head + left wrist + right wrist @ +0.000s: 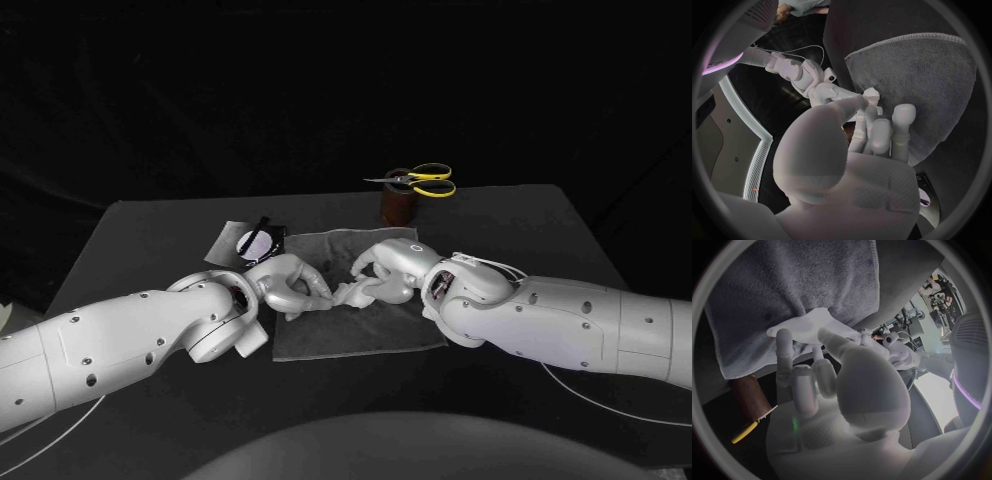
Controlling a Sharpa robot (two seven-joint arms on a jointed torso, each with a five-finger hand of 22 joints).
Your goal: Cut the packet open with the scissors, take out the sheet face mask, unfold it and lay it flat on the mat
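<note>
Right wrist view: white mask (807,322) in right robot hand (837,387), over grey mat (779,280)

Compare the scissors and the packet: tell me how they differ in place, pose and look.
The scissors sit raised on a brown holder beyond the mat; the packet lies flat at the mat's far left corner. The scissors have yellow handles; the packet is silvery and dark. Shared: neither is being held.
</note>
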